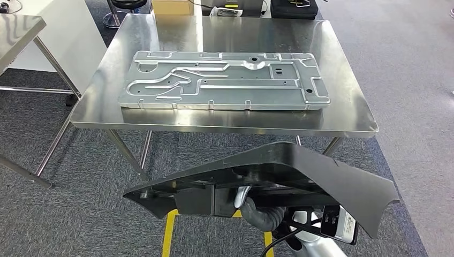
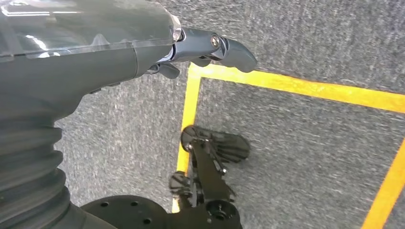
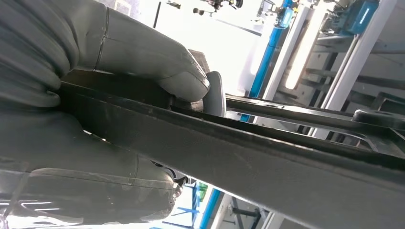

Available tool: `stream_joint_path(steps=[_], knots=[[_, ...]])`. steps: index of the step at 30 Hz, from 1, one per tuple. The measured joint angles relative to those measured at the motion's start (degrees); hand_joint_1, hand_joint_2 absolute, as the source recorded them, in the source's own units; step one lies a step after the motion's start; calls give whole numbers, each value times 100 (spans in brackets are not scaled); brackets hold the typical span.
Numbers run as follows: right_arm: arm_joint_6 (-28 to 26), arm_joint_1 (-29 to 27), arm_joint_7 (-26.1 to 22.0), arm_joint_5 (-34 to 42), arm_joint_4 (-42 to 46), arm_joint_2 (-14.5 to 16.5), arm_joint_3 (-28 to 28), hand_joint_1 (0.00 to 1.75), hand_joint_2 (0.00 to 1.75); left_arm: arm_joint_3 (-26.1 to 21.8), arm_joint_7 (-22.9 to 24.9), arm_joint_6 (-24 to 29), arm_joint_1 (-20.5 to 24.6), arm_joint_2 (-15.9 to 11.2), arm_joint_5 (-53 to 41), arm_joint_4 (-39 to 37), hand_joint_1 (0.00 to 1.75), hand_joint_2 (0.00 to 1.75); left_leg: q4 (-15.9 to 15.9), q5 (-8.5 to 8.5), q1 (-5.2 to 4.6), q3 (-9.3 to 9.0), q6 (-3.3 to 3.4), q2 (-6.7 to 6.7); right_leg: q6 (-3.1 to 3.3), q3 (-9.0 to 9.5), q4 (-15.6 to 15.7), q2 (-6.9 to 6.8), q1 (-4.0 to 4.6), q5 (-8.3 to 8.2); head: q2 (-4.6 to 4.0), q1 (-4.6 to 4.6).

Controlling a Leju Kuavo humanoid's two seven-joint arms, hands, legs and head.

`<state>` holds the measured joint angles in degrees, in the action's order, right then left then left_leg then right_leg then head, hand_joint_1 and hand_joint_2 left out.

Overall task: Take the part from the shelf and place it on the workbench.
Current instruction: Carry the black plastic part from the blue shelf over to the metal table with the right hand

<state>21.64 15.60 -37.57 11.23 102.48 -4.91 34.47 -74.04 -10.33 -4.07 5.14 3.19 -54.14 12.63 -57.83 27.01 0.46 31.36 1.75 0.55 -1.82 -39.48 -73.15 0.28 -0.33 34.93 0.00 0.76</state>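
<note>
Right hand [image 3: 119, 129] is clamped hard on the black part [image 1: 300, 171], thumb on one face and fingers on the other, holding it just short of the tabletop [image 1: 348, 115]. Left hand [image 2: 210, 47] hangs over the carpet with nothing in it, fingers loosely apart. A grey stamped metal panel [image 1: 225, 80] lies flat mid-tabletop, beyond the part.
</note>
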Motion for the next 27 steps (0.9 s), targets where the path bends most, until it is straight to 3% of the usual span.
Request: stream_joint_path(steps=[3,5,9,11,13,14,15,16,18,20,24,25,27], knots=[[15,-23,-1,-90,5,5,-22,175,175,-1,-7,0,0,7,8,-2,0,175,7,182,-11,-243,-45,10,98,198,990,-41,35,-789,0,1],[14,-48,-1,-158,11,12,-53,175,175,-1,-13,0,11,16,11,-5,0,175,32,273,-18,-333,-103,18,169,298,1412,-68,83,-1078,0,-2],[55,-65,-2,-208,37,58,-100,175,175,-1,-27,0,17,10,22,-7,0,175,-150,304,-19,-380,-230,11,295,468,1552,-17,60,-1053,0,-4],[95,-63,-2,-214,46,97,-117,175,175,-2,-33,0,27,5,34,-8,0,175,-692,482,1,-89,-274,-5,347,591,1595,-7,43,-996,0,-4],[108,-71,-2,-215,46,119,-129,175,175,-3,-34,-1,20,3,40,-9,0,175,-1391,780,16,388,-315,-9,367,673,1598,14,44,-914,0,-3],[110,-78,-2,-216,46,123,-135,175,175,-3,-34,0,11,1,41,-9,0,175,-1592,858,21,580,-329,-9,365,724,1598,32,45,-869,0,-3],[111,-82,-2,-216,46,126,-139,175,175,-3,-34,0,3,-2,42,-9,0,175,-1594,812,23,681,-334,-9,358,783,1597,49,43,-822,0,-2],[112,-84,-2,-216,46,129,-142,175,175,-3,-34,0,-2,-3,42,-9,0,175,-1390,631,26,686,-334,-8,346,855,1597,64,40,-770,0,-2],[114,-83,-2,-215,45,136,-143,175,175,-4,-34,0,-10,-11,44,-9,0,175,-636,40,25,524,-317,-12,310,1006,1592,77,36,-651,0,-3],[123,-77,-2,-210,42,144,-146,175,175,-7,-35,1,-9,-17,53,-9,0,175,-137,-258,-1,410,-257,-19,252,1067,1585,89,43,-563,0,-3],[169,-54,-2,-205,64,175,-158,175,175,-13,-45,2,-9,-17,74,-9,0,175,-24,-250,1,320,-104,-30,137,1045,1448,79,54,-503,0,-4],[178,-43,-2,-206,84,181,-165,175,175,-14,-48,2,-5,-16,76,-9,0,175,-3,-237,10,269,-76,-33,109,951,1265,61,49,-459,0,-4],[179,-26,-2,-211,125,187,-185,175,175,-20,-51,2,2,-16,79,-9,0,175,24,-184,15,188,-32,-32,50,543,616,31,26,-258,0,-4]])
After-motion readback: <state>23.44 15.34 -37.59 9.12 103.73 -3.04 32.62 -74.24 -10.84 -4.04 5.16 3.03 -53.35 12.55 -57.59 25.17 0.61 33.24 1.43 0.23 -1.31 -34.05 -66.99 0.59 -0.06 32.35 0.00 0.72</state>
